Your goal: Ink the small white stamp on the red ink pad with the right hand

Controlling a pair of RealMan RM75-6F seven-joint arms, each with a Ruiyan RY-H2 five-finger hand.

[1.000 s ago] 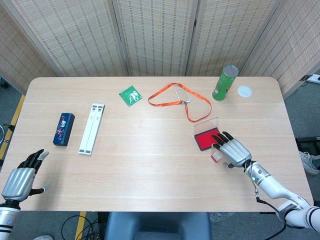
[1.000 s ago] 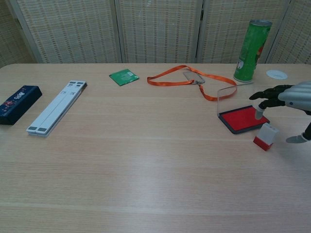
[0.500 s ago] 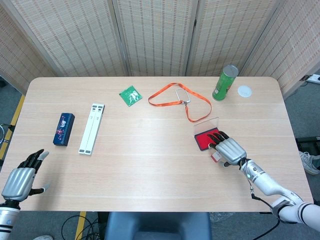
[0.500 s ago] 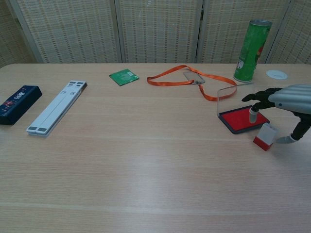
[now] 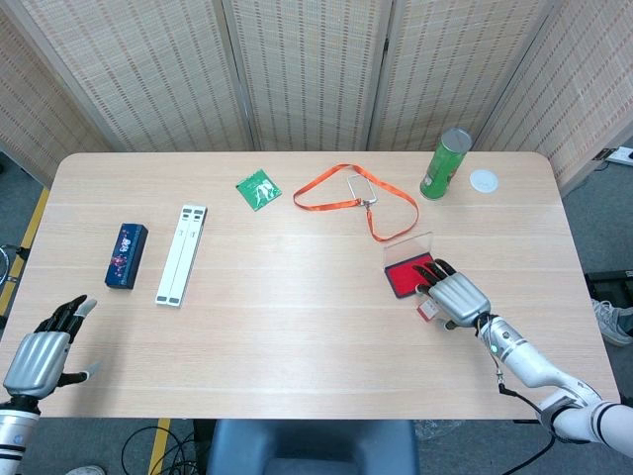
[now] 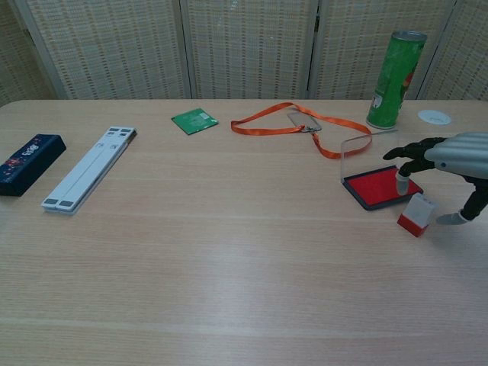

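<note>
Bright, even light — sharp, soft shadows

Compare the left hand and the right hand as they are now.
The right hand hovers over the small white stamp and the red ink pad, fingers reaching down; the left hand is over the table's near-left corner, near nothing. The right hand shows in both views, the left only in the head view. Both hold nothing, fingers apart.
</note>
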